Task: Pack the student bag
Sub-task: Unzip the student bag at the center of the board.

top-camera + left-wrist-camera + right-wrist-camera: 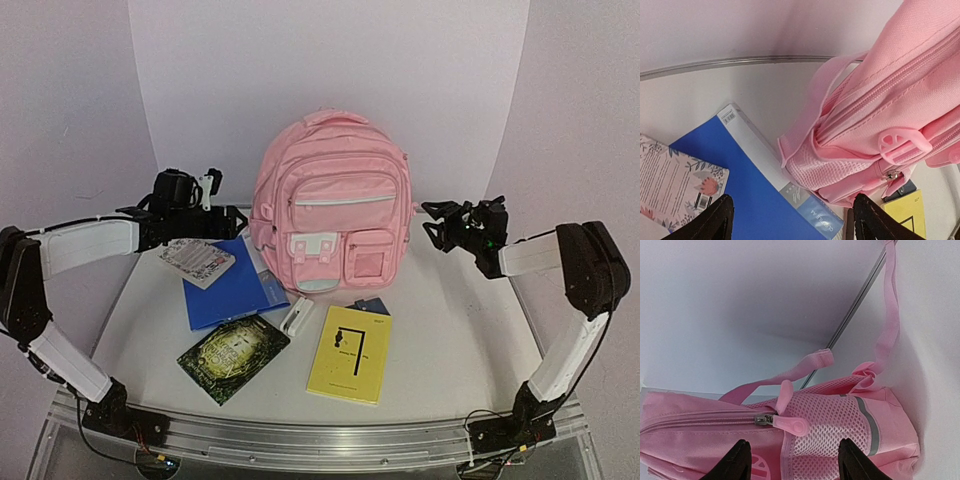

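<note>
**Pink bag stands up with a claw on each side**

The left claw (232,216) hangs over the left side of the worktop (450,330), close to the back edge. Its two fingers are spread wide and hold nothing. Below it lies a flowery book (197,262). This book rests on the back left corner of a blue folder (230,295), which lies flat. The folder's right edge reaches the foot of the bag. Nearer the front edge, a dark green book (233,355) lies flat and turned a little. Just to its right lies a small white thing (297,318).

The student bag (330,200) stands upright in the middle of the worktop, near the back edge. Its front pockets face the front edge. All the zips that show are closed.

In front of the bag, a bit to the right, a yellow book (350,352) lies flat. A dark blue thing (372,306) peeks out between the yellow book and the bag.

The right claw (428,225) hangs just beside the bag's right side. Its fingers are apart and grip nothing. The wrist view shows a pink zip pull (788,423) and a net pocket (825,425) close in front of them.
</note>
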### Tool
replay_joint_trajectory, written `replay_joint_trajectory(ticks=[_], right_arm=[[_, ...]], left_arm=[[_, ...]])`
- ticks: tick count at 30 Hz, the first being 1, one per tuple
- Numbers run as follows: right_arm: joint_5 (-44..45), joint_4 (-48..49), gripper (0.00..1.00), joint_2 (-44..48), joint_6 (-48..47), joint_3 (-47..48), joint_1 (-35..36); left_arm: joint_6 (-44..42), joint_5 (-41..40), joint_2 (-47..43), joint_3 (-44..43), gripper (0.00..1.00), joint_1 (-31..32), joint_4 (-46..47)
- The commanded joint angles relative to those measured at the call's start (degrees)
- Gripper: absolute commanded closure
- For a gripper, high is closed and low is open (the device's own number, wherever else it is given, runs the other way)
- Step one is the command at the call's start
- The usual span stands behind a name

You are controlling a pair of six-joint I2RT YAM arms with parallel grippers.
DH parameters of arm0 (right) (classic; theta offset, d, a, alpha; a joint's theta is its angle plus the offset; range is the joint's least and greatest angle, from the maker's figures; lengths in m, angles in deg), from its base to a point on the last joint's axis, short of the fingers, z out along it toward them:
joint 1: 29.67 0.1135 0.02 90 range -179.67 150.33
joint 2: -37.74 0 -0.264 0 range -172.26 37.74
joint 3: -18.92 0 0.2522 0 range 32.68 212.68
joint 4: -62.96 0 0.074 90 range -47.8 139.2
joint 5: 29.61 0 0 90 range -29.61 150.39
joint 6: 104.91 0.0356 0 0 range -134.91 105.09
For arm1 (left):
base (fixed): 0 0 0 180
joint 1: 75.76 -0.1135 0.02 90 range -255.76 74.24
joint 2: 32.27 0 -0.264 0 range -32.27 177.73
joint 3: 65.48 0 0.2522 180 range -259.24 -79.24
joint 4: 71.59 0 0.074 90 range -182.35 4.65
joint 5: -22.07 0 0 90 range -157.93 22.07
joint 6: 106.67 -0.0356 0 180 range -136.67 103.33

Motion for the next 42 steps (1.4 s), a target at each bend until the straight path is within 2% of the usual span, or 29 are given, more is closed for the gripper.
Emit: replay_joint_trajectory(ticks=[1, 8, 11, 20, 28, 39, 42], right_arm=[[-0.3, 6.0, 0.42, -2.1, 3.9, 3.5, 0.3], [-0.4, 7.0, 0.48, -5.9, 6.0, 6.7, 1.1], [-0.1, 7.5, 0.51, -7.2, 6.6, 7.9, 1.4], [-0.8, 10.4, 0.53, -8.7, 9.2, 7.6, 2.0], [0.0, 11.7, 0.68, -8.1, 9.9, 8.2, 2.2], [2.8, 12.6, 0.97, -5.8, 10.7, 7.2, 2.2], [3.8, 12.6, 1.00, -4.5, 10.1, 7.3, 2.2]], left_arm=[[7.2, -1.8, -5.3, -0.2, 0.16, -0.5, -8.9], [10.6, 3.5, -10.7, -0.4, 0.10, -0.8, -13.7], [11.0, 3.7, -11.7, -1.8, 0.09, -0.9, -17.0], [10.8, 3.0, -14.5, -2.4, 0.08, -0.8, -20.3], [10.9, 2.5, -15.1, -2.1, 0.07, -0.9, -20.3], [10.9, 3.6, -15.1, -2.8, 0.07, -0.8, -21.0], [10.9, 4.2, -15.3, -2.8, 0.07, -0.9, -21.1]])
